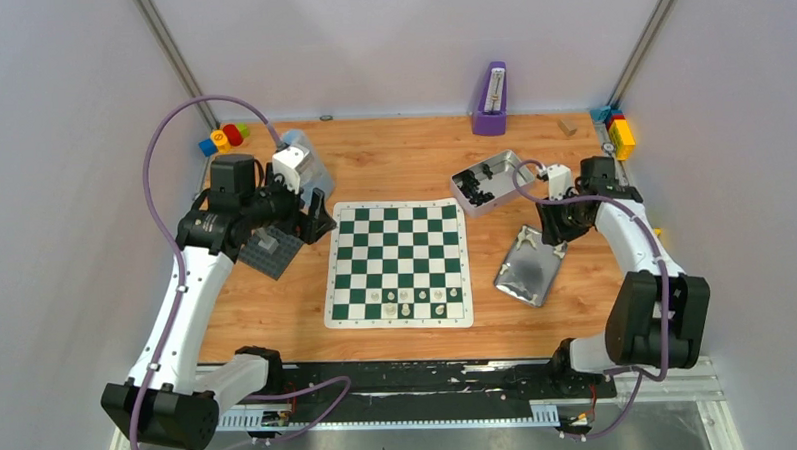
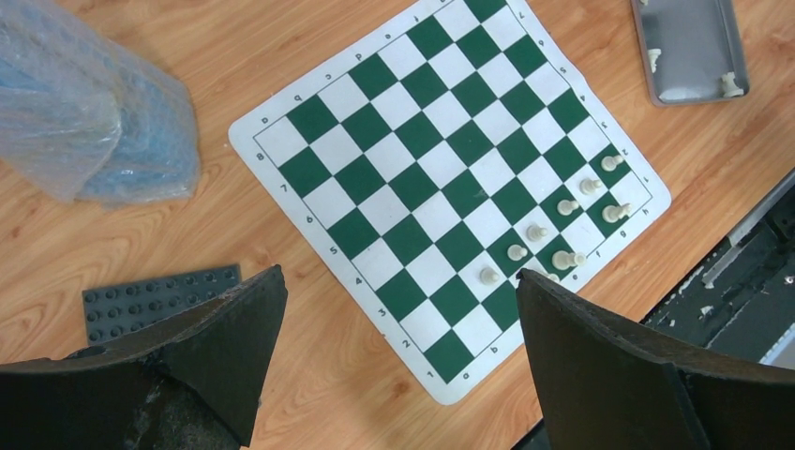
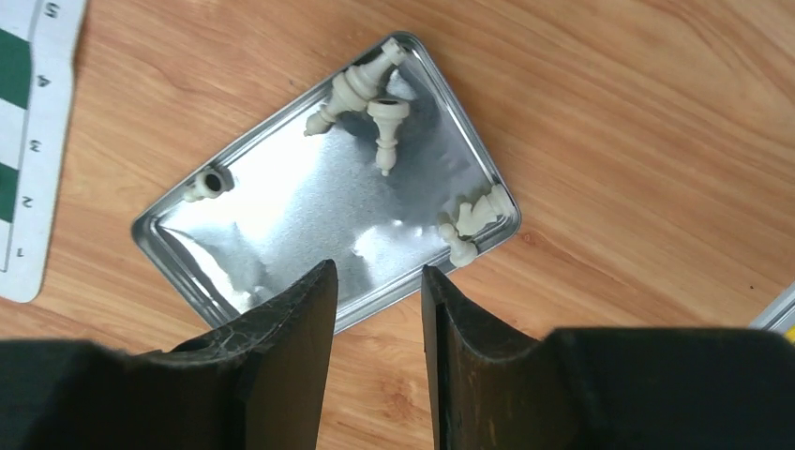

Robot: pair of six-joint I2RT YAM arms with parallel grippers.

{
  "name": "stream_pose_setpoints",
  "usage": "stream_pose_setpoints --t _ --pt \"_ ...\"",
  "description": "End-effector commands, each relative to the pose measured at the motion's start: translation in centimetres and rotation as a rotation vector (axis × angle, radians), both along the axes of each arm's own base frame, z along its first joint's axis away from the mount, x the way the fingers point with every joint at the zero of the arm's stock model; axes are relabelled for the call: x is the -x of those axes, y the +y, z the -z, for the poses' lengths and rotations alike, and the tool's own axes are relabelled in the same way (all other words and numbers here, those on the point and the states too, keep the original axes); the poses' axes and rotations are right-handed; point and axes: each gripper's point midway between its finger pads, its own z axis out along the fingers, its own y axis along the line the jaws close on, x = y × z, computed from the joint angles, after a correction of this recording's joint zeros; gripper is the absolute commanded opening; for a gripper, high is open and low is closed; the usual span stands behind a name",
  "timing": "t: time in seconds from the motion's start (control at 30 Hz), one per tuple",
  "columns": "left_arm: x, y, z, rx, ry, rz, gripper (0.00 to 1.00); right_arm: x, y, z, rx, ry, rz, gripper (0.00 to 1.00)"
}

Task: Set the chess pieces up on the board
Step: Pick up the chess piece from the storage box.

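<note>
The green-and-white board lies flat mid-table. Several cream chess pieces stand on its two near rows, also in the left wrist view. More cream pieces lie on their sides in a shiny open tin tray, which sits right of the board. My left gripper hovers off the board's far left corner, jaws wide open and empty. My right gripper is above the tray's edge, jaws a little apart with nothing between them.
A dark grey studded plate and a bubble-wrap bag lie left of the board. A tin with dark pieces sits at the back right. A purple stand and coloured blocks line the back edge.
</note>
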Motion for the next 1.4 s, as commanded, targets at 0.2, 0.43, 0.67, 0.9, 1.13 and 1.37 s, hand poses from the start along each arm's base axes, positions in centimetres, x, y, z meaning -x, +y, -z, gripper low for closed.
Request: stream_pose_setpoints --t 0.2,0.43,0.67,0.9,1.13,1.37 --pt "0.4 -0.6 -1.1 0.031 -0.050 0.045 1.00 -2.2 -2.8 3.8 0.148 0.028 -0.056 0.36" --pt "0.3 -0.6 -0.9 0.027 -0.045 0.045 1.00 -2.1 -4.1 5.9 0.223 0.090 -0.091 0.31" --pt "0.1 -0.6 -0.8 0.025 -0.044 0.042 1.00 -2.0 -4.4 6.8 0.264 0.115 -0.119 0.30" --pt "0.1 -0.4 -0.8 0.019 -0.048 0.037 1.00 -1.6 -4.1 7.5 0.281 0.139 -0.143 0.27" --pt "0.0 -0.4 -0.7 0.016 -0.049 0.036 1.00 -1.4 -4.1 8.1 0.291 0.157 -0.148 0.20" --pt "0.0 -0.3 -0.7 0.015 -0.048 0.033 1.00 -1.4 -4.4 8.0 0.315 0.155 -0.150 0.14"
